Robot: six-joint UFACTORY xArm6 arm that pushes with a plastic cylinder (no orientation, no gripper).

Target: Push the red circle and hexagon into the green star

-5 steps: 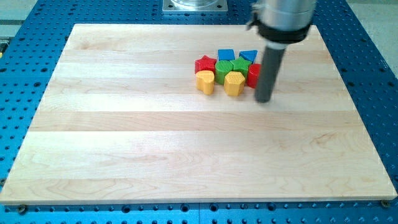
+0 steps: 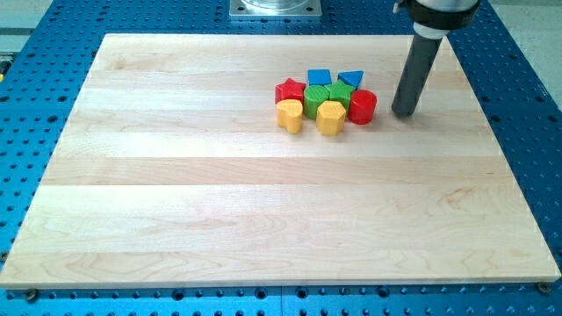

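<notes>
Tool rod ends in my tip (image 2: 403, 114), set down on the worktop (image 2: 176, 193) just to the view's right of the red circle (image 2: 362, 106), a small gap between; nothing is held or touched by it. A green block (image 2: 340, 93) touches the red circle on its left, then another green block (image 2: 317, 95), then a red block (image 2: 290, 90), shapes unclear. Two yellow blocks (image 2: 330, 117) are seen lower left of the circle, two blue blocks (image 2: 320, 77) upper left.
</notes>
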